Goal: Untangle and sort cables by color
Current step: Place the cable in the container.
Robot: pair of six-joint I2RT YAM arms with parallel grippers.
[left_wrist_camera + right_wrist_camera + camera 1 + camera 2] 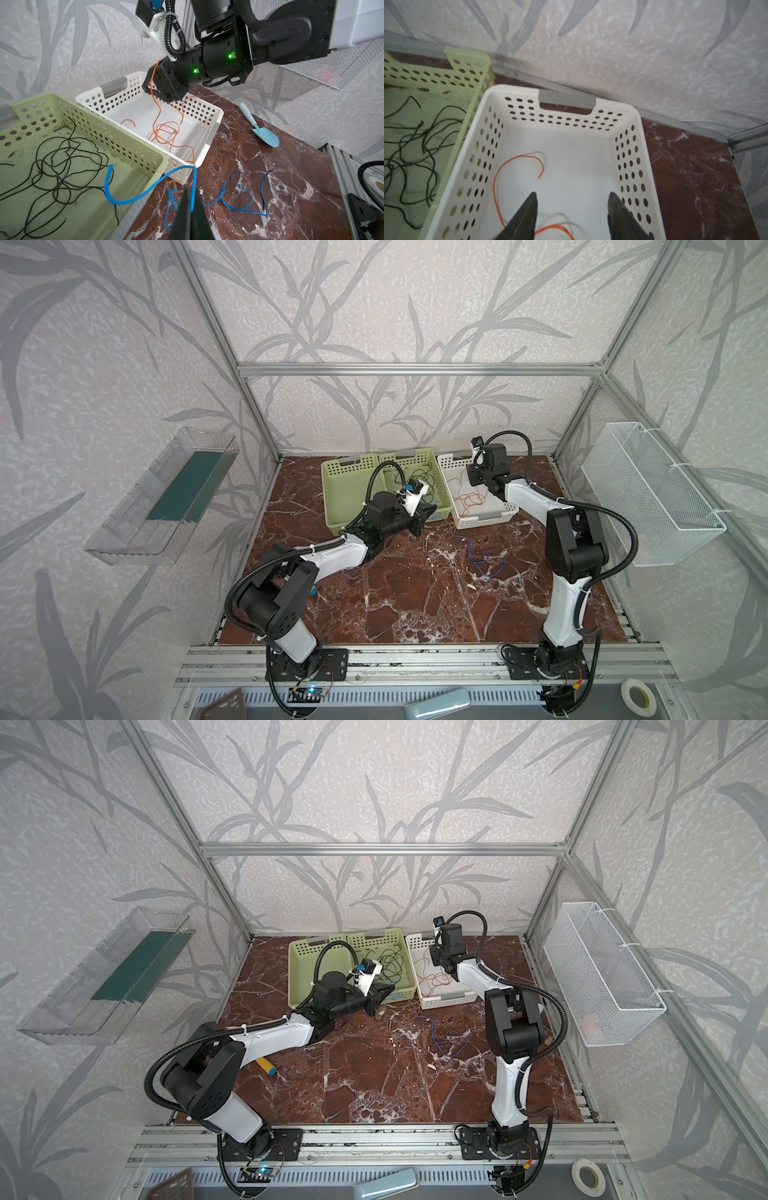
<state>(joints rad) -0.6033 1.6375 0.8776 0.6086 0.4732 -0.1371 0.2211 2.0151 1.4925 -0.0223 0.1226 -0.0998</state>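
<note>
Though fast in left hand [189,186], blue cable [124,200] across green basket [99,133].

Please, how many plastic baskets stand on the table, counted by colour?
Green baskets: 2
White basket: 1
Total: 3

Parted hand [572,194] above orange cable [512,160]
</note>
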